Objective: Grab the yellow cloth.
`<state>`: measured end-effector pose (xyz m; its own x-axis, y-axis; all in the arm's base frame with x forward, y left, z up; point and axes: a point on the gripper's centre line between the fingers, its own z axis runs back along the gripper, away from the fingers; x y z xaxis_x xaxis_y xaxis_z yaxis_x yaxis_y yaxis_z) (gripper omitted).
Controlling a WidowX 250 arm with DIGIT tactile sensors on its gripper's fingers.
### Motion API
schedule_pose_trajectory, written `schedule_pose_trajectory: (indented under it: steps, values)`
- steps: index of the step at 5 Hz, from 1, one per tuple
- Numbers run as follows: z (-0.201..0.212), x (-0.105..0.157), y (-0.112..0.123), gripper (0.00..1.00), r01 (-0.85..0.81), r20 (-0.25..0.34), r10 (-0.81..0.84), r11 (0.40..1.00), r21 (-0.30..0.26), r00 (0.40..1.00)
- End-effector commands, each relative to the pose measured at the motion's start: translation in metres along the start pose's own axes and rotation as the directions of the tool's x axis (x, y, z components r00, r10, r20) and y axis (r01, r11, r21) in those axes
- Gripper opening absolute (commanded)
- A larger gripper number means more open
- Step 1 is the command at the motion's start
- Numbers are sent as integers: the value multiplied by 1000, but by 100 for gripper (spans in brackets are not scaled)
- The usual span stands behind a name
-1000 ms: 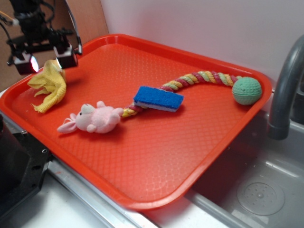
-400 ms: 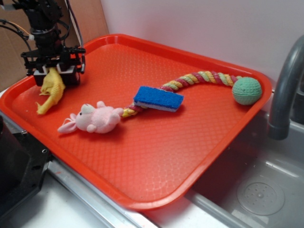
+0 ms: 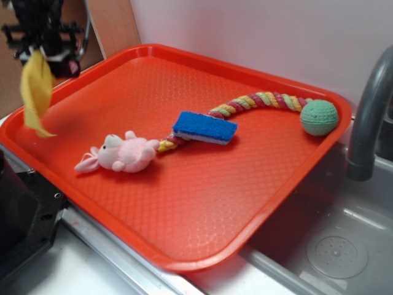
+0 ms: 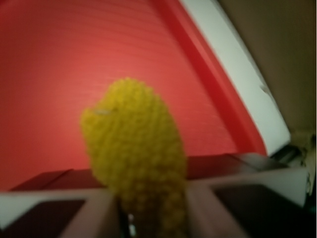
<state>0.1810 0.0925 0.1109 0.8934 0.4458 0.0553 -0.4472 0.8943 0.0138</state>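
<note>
Mustard-yellow terry cloth [image 3: 35, 92]: fuzzy weave, hanging as a narrow drooping strip in the air above the near-left corner of the tray, its lower tip clear of the surface. In the wrist view the cloth [image 4: 136, 158] fills the centre, blurred, its end pinched between the two pale fingers [image 4: 91, 218].

Black robot gripper [image 3: 46, 54]: at the upper left of the exterior view, above the tray's left rim, fingers clamped on the top end of the cloth.

Orange-red plastic tray [image 3: 202, 203]: rectangular, textured floor, raised rim, resting across a grey metal sink [image 3: 334, 246].

Pink plush toy [image 3: 121, 153]: lying on its side on the left part of the tray, well apart from the hanging cloth.

Multicoloured braided rope [image 3: 258, 101]: runs from just beside the plush toy to the far right corner, ending in a green ball [image 3: 319, 117].

Blue sponge with a white underside [image 3: 204, 128]: rectangular, lying across the rope near mid-tray.

Grey curved tap [image 3: 368, 117]: at the right edge, beside the tray.
</note>
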Motion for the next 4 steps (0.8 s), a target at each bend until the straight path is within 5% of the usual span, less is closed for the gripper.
schedule_pose_trajectory:
  steps: [1,2,4]
  values:
    - [59,-23,-33,0,413,56,-412,910,-25,910]
    - [72,-32,-51,0,521,74,-517,851,-63,853]
    - [78,-40,-58,0,546,86,-540,835,-70,837]
